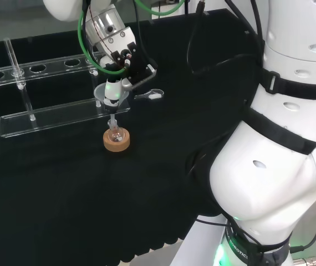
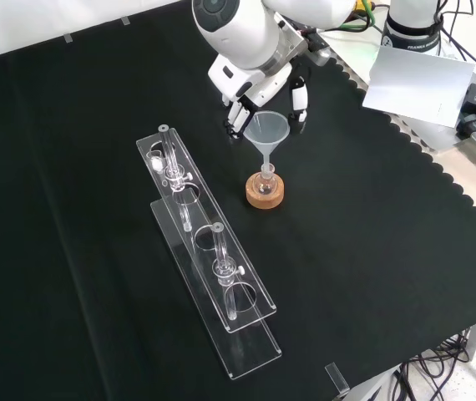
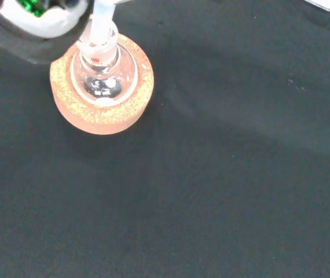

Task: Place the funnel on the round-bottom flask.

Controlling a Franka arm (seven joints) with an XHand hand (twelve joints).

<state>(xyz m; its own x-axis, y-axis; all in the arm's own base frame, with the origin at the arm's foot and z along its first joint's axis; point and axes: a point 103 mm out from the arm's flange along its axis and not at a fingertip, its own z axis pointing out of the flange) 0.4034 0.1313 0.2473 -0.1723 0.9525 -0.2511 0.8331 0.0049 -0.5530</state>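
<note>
Funnel (image 2: 268, 131) in flask (image 2: 265, 182) neck, just below the hand (image 2: 259, 98).

Black cloth (image 2: 71, 251): spread over most of the bench, its scalloped edge seen along the upper right and right side of the front view and along the bottom of the head view.

Pale bench top: seen below that edge at the bottom centre of the head view.

White sheet (image 2: 413, 83): laid off the cloth at the upper right of the front view.

Dark cables (image 2: 426, 372): gathered at the lower right of the front view.
</note>
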